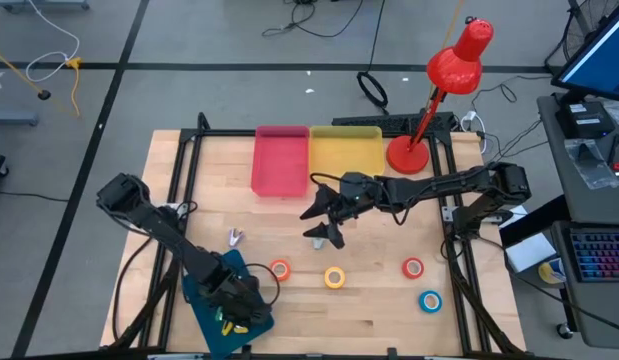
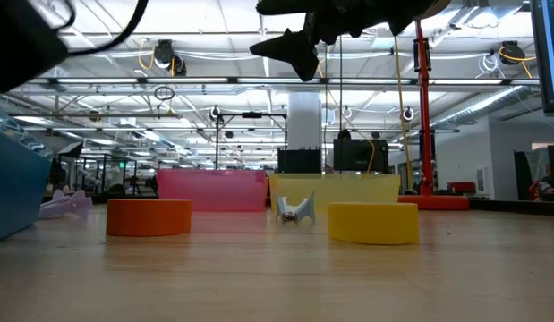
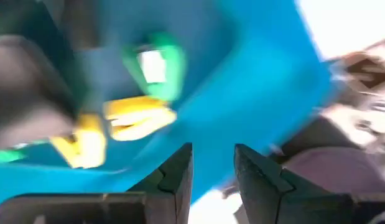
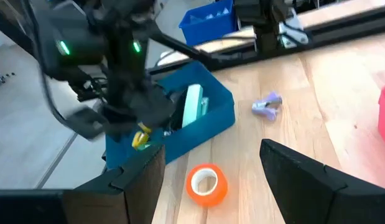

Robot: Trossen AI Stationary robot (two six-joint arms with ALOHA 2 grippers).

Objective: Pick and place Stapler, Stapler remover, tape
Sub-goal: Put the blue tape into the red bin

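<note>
Four tape rolls lie flat on the table: orange (image 1: 280,269), yellow (image 1: 334,277), red (image 1: 413,267) and blue (image 1: 430,300). A purple staple remover (image 1: 235,237) lies left of them, and a small silvery one (image 2: 295,210) stands near the middle. A pale stapler (image 4: 192,106) lies inside the blue bin (image 1: 211,302). My left gripper (image 3: 213,177) hangs low over that bin, fingers slightly apart with nothing between them. My right gripper (image 1: 324,218) is partly open and high above the table's middle; in its wrist view the orange tape (image 4: 206,183) shows below it.
A pink bin (image 1: 280,160) and a yellow bin (image 1: 346,150) stand side by side at the far edge, with a red desk lamp (image 1: 444,95) to their right. Small yellow pieces (image 3: 139,118) lie in the blue bin. Bare wood lies between the tapes and the near edge.
</note>
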